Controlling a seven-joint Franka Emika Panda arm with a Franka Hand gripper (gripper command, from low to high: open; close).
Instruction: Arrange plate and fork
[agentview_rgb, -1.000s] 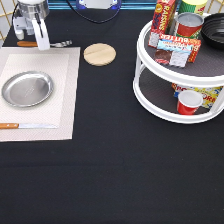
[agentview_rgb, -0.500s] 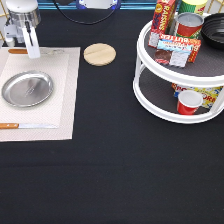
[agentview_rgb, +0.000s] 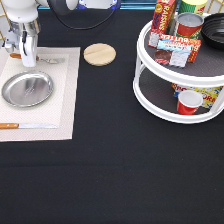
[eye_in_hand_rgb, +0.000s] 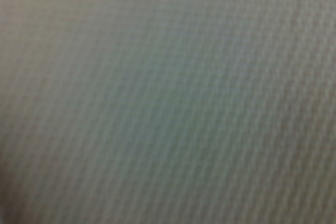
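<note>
The silver plate (agentview_rgb: 27, 90) lies on the left part of a pale placemat (agentview_rgb: 64, 107) at the exterior view's left. The fork (agentview_rgb: 50, 60) lies along the mat's top edge, just above the plate. Its metal tines point toward the exterior view's right, and its wooden handle is partly hidden behind the hand. My gripper (agentview_rgb: 28, 61) is down at the mat, shut on the fork near where the handle meets the metal. The wrist view shows only the mat's weave (eye_in_hand_rgb: 168, 112) from very close.
A knife with a wooden handle (agentview_rgb: 25, 126) lies on the mat below the plate. A round wooden coaster (agentview_rgb: 99, 54) sits to the right of the mat. A white two-tier turntable (agentview_rgb: 150, 95) with cans, boxes and a red cup stands at the exterior view's right.
My gripper has moved left and down with the fork, from above the mat's top edge to the mat's surface. Plate, knife and coaster have not moved.
</note>
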